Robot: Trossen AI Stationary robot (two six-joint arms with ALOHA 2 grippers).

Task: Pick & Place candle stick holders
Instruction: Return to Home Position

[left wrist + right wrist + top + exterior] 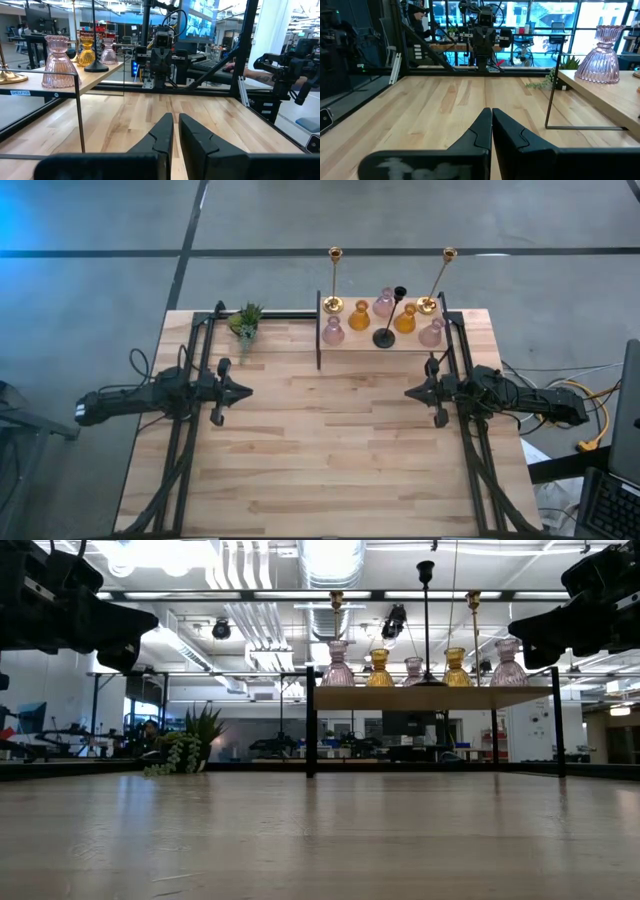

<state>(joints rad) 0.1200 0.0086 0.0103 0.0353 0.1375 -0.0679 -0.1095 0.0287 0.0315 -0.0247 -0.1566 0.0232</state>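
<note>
The candle stick holders stand on a small raised wooden shelf [362,346] at the table's far edge, right of centre. They are two tall thin gold ones [333,280] [440,278], one black stemmed [390,320], two amber glass [359,315] [405,318] and three pink glass [333,331] [384,302] [431,332]. My left gripper [245,391] hovers shut and empty over the table's left middle. My right gripper [410,392] hovers shut and empty over the right middle, near the shelf. Each points at the other.
A small green plant [245,320] stands at the far edge, left of the shelf. The shelf rests on thin black legs [311,720], with open room under it. Bare wooden table [330,450] lies between and in front of the grippers.
</note>
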